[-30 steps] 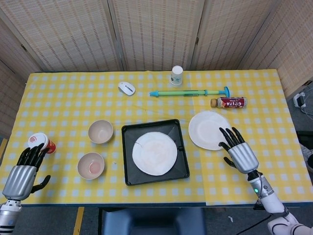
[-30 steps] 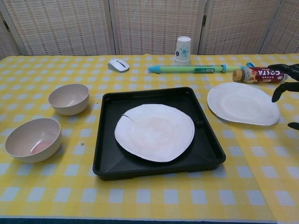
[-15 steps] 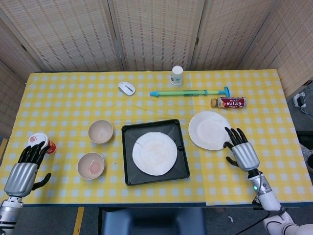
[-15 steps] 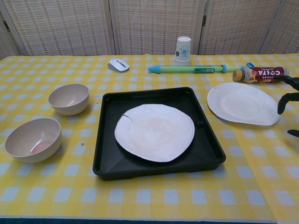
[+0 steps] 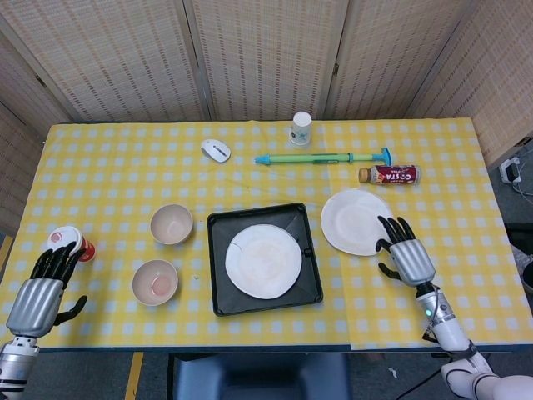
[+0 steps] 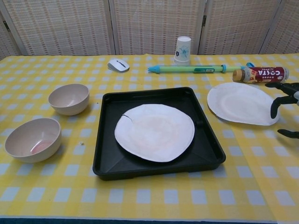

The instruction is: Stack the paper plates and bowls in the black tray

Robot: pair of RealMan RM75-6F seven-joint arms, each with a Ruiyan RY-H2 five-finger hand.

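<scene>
- We judge the step in hand to be the pickup of the second paper plate (image 5: 356,221), which lies on the tablecloth at about 3 o'clock from the black tray (image 5: 263,258), apart from its rim.
- One paper plate (image 5: 263,261) already lies flat inside the tray (its far-left edge shows a small tear).
- The two bowls are not yet stacked: one bowl (image 5: 171,223) sits just off the tray's 9 o'clock side, the other bowl (image 5: 155,282) at about 8 o'clock, with a pinkish stain inside.
- Our right hand (image 5: 404,254) hovers at the loose plate's 4 o'clock edge, fingers spread and holding nothing; the chest view shows only its dark fingertips (image 6: 274,108) beside the rim.
- Our left hand (image 5: 39,292) rests near the table's front-left corner, fingers loosely curled around nothing, just beside a small red-and-white cup (image 5: 70,242).
- Next, we think, the right hand has to get fingers under the thin rim and a thumb on top, then carry the plate toward 9 o'clock and set it centred on the plate in the tray.
- Against the frame a second ago, the right hand has pulled back a little and come in again at the plate's edge; plates, bowls and left hand lie as they did.
</scene>
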